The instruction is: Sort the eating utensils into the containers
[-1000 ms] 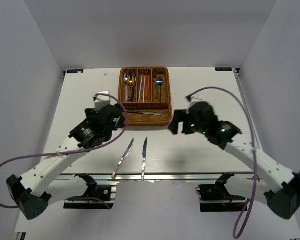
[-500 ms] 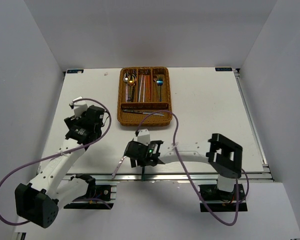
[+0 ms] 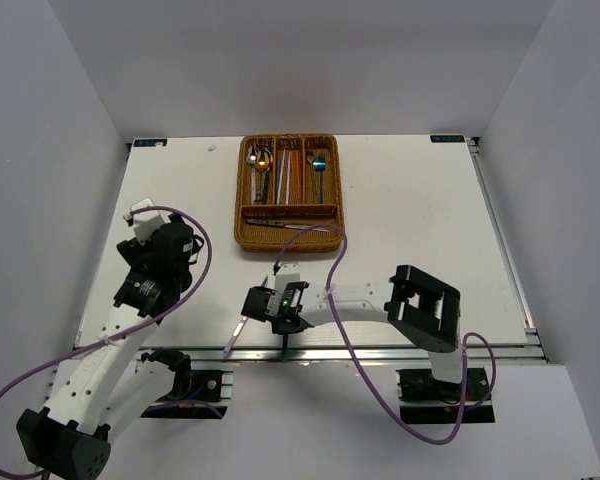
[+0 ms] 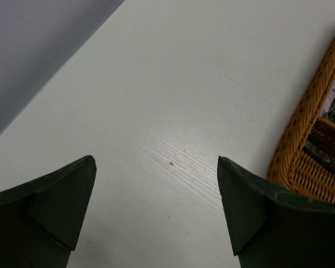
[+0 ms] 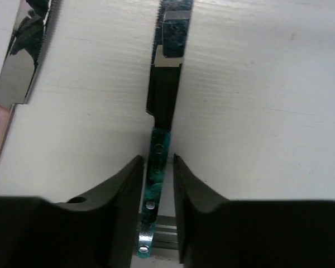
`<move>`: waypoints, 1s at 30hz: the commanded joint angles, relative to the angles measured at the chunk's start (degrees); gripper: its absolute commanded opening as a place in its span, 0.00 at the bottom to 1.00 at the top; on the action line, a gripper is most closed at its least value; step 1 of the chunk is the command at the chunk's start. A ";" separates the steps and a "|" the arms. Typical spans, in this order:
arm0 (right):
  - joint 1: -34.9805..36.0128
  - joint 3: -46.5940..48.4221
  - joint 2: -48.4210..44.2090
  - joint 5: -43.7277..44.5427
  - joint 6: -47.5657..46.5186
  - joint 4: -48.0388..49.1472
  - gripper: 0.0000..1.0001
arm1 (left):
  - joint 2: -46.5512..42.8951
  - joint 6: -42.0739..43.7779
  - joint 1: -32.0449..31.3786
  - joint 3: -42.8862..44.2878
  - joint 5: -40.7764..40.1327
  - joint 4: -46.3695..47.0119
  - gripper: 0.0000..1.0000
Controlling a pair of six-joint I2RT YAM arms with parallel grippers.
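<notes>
The right gripper [image 5: 158,162] stood narrow astride the green-handled knife [image 5: 165,97] on the table [image 5: 257,84], firm pinch unclear; a pink-handled knife [image 5: 19,67] lay alongside, cropped; the left gripper [image 4: 156,209] gaped wide, empty, beside the mostly cut-off wicker tray [image 4: 304,128].

Bright, even overhead light fills the top view; shadows on the white table [image 3: 410,200] in front of the wicker tray [image 3: 289,241] are faint. Near the tray, the knife [image 5: 166,72] blade mirrors dark shapes; the right gripper looks dim, soft-edged.
</notes>
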 commanded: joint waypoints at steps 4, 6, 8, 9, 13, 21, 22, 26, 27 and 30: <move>0.02 -10.28 -5.09 -0.26 7.51 -0.95 0.11 | -1.37 1.52 0.14 -0.75 1.99 1.56 0.98; 0.02 -11.52 -6.68 0.70 8.22 -1.91 0.00 | -1.28 1.78 0.14 -0.75 2.34 1.65 0.98; 0.02 -11.52 -7.83 2.37 8.31 -2.97 0.00 | -1.28 1.96 0.14 -0.75 2.35 1.74 0.98; 0.02 -11.52 -10.01 2.90 7.61 -3.24 0.00 | -1.20 2.04 0.14 -0.75 2.26 1.74 0.98; 0.46 -13.62 -20.47 4.32 -0.45 1.65 0.00 | -1.54 2.57 0.05 -0.92 2.35 1.91 0.98; -3.91 -11.00 -33.15 0.02 -36.54 13.00 0.00 | -2.60 3.36 0.05 -1.10 2.87 2.70 0.98; -5.58 -10.65 -33.24 -2.08 -43.48 15.98 0.00 | -2.69 3.54 0.05 -1.10 3.14 3.05 0.98; -19.08 -8.72 -30.87 -24.67 -82.11 25.66 0.00 | -4.88 4.24 0.05 -1.53 4.36 4.02 0.98; -22.18 -7.23 -28.95 -30.35 -86.22 26.03 0.00 | -5.41 4.50 0.05 -1.80 5.07 4.28 0.98; -30.55 4.00 -20.72 -38.31 -95.91 20.89 0.00 | -6.81 6.17 0.05 -2.50 9.02 5.95 0.98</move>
